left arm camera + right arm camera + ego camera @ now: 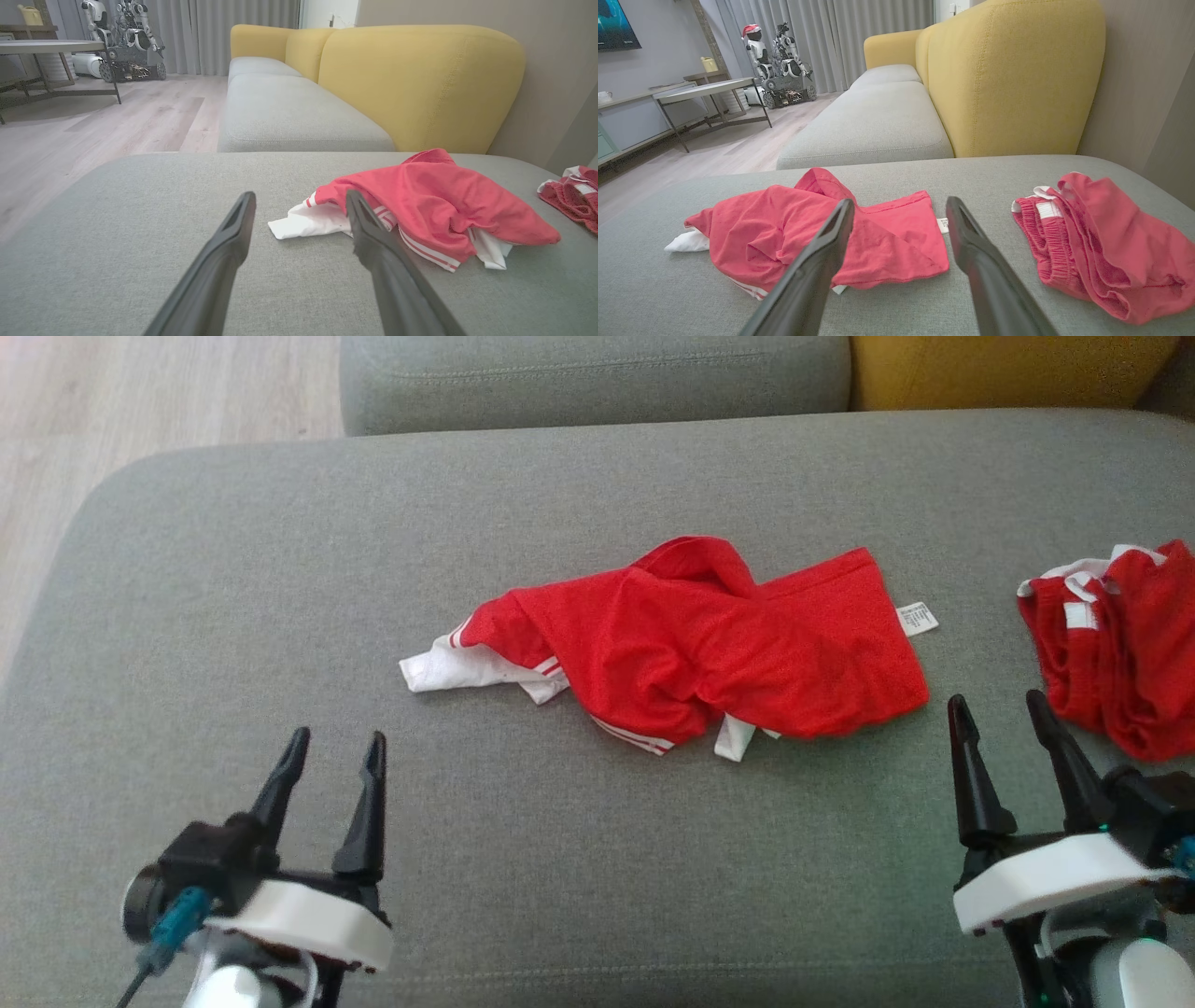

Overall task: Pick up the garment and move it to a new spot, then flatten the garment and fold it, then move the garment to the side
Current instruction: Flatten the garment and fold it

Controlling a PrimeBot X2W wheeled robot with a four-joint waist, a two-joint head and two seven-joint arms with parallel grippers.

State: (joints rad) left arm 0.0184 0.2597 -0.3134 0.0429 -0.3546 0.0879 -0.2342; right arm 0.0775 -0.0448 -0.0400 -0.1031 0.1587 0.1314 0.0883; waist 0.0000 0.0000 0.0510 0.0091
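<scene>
A crumpled red garment (pixel 709 644) with white sleeves and white stripes lies in the middle of the grey sofa cushion (pixel 280 569). It also appears in the left wrist view (pixel 430 200) and the right wrist view (pixel 808 224). My left gripper (pixel 336 747) hovers open over the cushion, near and to the left of the garment, with nothing between its fingers (pixel 233 228). My right gripper (pixel 999 705) stands open near the garment's right end, fingers (pixel 966 233) apart and empty.
A second red piece with a white waistband (pixel 1120 644) lies at the cushion's right edge, just beyond my right gripper. A yellow backrest (pixel 1008 74) rises behind the sofa. Wooden floor (pixel 140 392) lies off the left; a table (pixel 51 46) and another robot (pixel 126 37) stand far back.
</scene>
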